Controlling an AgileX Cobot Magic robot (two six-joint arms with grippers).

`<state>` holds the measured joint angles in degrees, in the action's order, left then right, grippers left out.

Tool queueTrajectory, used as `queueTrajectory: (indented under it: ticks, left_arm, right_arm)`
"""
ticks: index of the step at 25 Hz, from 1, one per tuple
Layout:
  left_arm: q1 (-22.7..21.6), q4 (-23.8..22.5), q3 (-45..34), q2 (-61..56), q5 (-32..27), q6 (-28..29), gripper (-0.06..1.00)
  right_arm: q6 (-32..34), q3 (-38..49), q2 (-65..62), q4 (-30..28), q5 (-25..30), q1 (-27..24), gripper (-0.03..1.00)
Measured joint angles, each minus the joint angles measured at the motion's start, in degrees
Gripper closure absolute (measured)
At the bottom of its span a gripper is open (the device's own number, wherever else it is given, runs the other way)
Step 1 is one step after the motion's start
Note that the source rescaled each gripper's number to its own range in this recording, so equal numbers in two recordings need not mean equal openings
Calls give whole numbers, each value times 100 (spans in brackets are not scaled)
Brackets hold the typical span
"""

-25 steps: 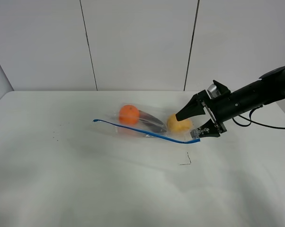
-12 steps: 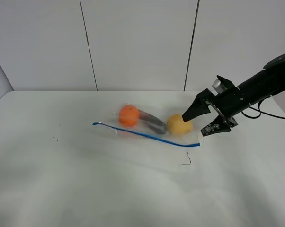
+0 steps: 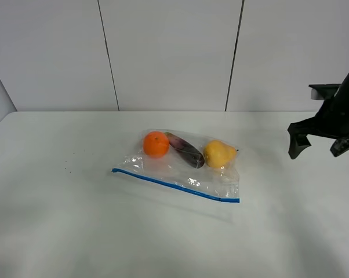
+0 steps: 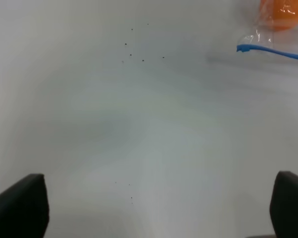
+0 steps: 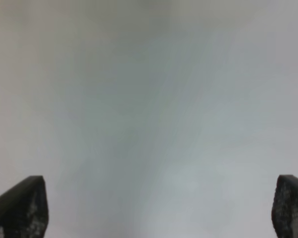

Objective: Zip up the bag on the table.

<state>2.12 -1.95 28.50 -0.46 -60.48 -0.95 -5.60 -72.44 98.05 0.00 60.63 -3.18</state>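
Note:
The clear bag [image 3: 183, 168] lies flat in the middle of the white table [image 3: 76, 231], its blue zipper strip [image 3: 174, 185] along the near edge. An orange [image 3: 156, 143], a purple eggplant [image 3: 186, 150] and a yellow pear [image 3: 218, 154] show inside it. My right gripper [image 3: 316, 147] is open and empty, raised at the far right, well clear of the bag. Its wrist view shows only blurred white surface between its fingertips [image 5: 20, 203]. My left gripper [image 4: 159, 203] is open and empty over bare table; the zipper's end [image 4: 248, 48] and the orange [image 4: 282, 10] sit in a corner of its view.
A white panelled wall [image 3: 168, 52] stands behind the table. Small dark specks [image 3: 67, 168] dot the table left of the bag, and also show in the left wrist view [image 4: 134, 52].
My right gripper has let go of the zipper's right end and pulled back to the far right. The bag has settled flat on the table.

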Motion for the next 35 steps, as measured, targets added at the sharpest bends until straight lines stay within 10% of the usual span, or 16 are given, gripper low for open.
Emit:
queueTrajectory:
  ticks: [9, 23, 35]
  left_arm:
    - [0, 0, 0, 0, 0, 0, -6]
    - [0, 0, 0, 0, 0, 0, -6]
    - [0, 0, 0, 0, 0, 0, -6]
  right_arm:
    - [-107, 126, -1081, -200, -246, 0, -3]
    - [-1515, 1317, -3048, 1086, -1020, 0, -3]
    - [-1387, 2012, -4177, 1019, -1089, 784, -3]
